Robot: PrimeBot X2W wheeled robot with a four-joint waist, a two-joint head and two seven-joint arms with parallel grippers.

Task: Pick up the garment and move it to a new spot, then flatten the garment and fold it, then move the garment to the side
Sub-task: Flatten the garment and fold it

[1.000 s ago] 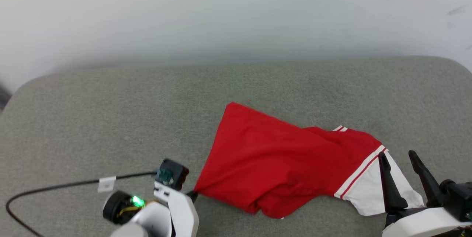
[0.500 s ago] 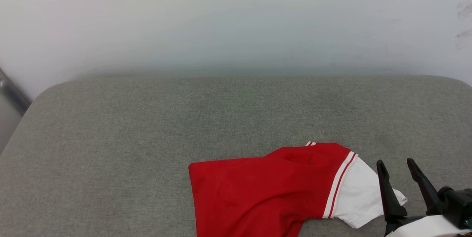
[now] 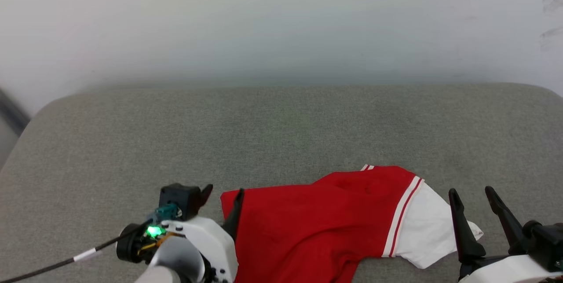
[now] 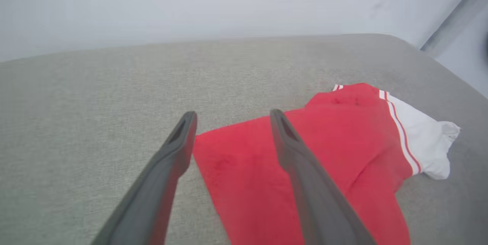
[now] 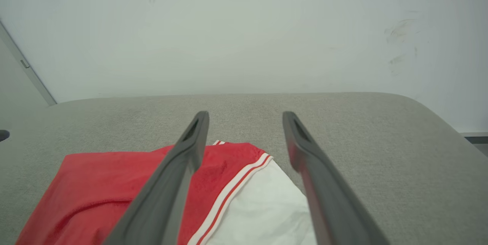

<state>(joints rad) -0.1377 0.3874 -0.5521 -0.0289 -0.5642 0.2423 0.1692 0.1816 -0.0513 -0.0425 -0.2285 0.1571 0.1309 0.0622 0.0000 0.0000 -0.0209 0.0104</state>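
Standing behind everything, a pale wall (image 3: 281, 19) is filling the 12 o'clock side of the head view. Below it, a grey fabric-covered worktop (image 3: 176, 133) is stretching from one side to the other. The garment (image 3: 316, 226) is lying on the worktop toward 5 o'clock in the head view. Its red body is partly flattened, with the white sleeve (image 3: 435, 230) pointing toward 3 o'clock and the striped trim (image 3: 402, 217) running between red and white. The left tool (image 4: 233, 113) is hovering at the garment's 9 o'clock edge with its fingers spread wide, gripping nothing. The red corner is showing between them in the left wrist view, and I cannot tell whether they are touching it. The right tool (image 3: 470, 191) is hanging just at 3 o'clock of the sleeve, fingers also spread and empty. A black cable (image 3: 66, 261) is trailing from the left wrist toward 8 o'clock, beside a small green light (image 3: 154, 231).
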